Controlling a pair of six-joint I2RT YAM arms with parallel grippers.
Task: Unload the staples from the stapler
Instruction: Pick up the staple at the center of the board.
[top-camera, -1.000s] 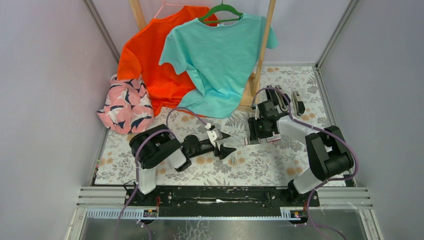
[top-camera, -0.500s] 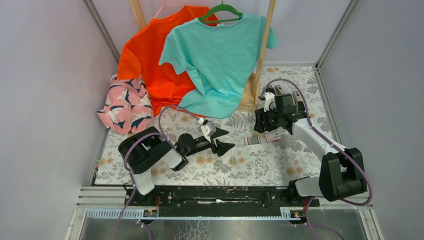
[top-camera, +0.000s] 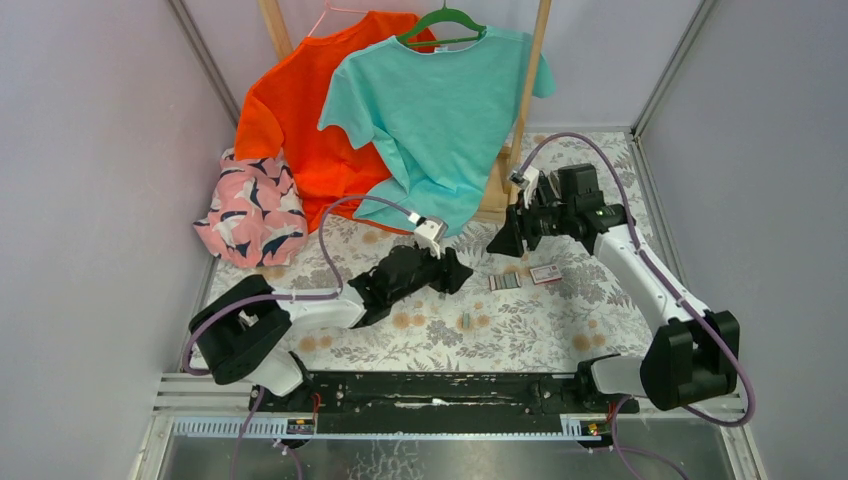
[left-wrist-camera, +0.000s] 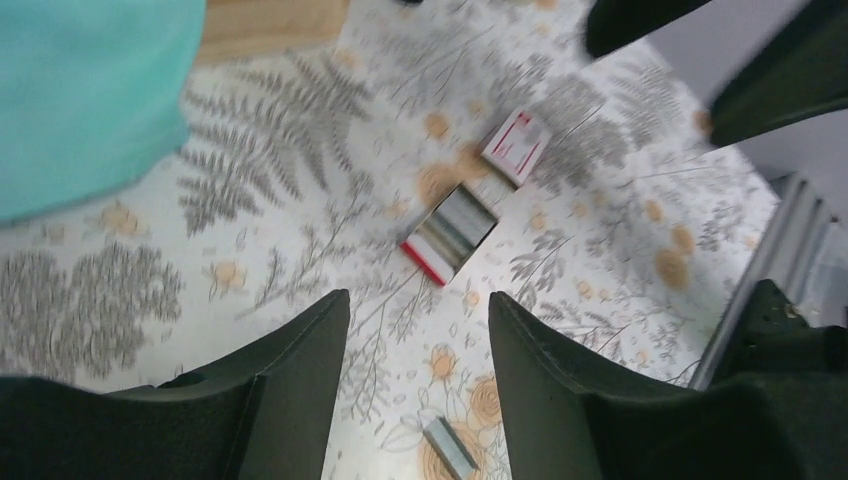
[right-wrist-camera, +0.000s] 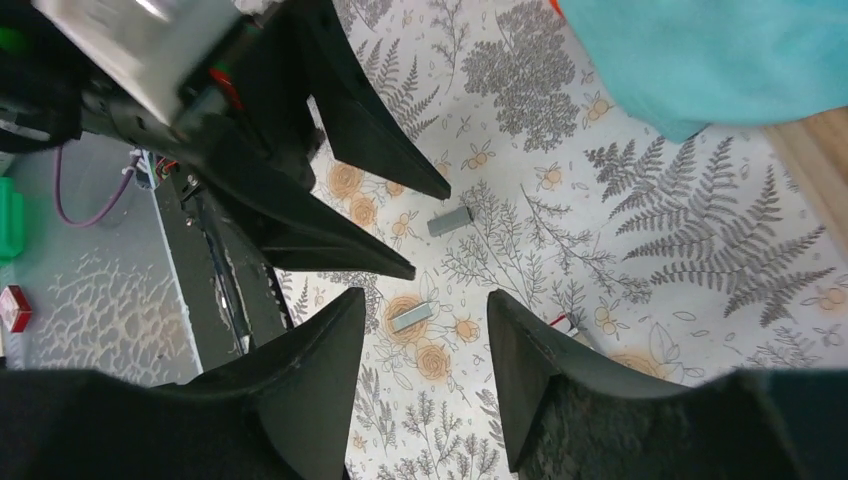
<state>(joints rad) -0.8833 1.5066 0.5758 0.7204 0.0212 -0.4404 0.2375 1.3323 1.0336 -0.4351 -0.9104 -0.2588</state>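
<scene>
We judge the step in hand to be collecting the loose staples (top-camera: 465, 320), which lie flat on the tabletop (top-camera: 560, 330) at lower centre of the overhead frame. The right wrist view shows two short strips, apart from each other. We cannot make out the stapler in any view.

To do this step well, we lower one set of fingers over a single strip, straddle its narrow width, and close slowly, because a thin strip is likely to skid or snap. We hold the other arm back, since both sets of tips stand near each other.

The left fingers (top-camera: 455, 272) are partly spread, empty, and touching nothing. The right fingers (top-camera: 503, 243) are likewise partly spread, hold nothing, and hover clear of the tabletop.
</scene>
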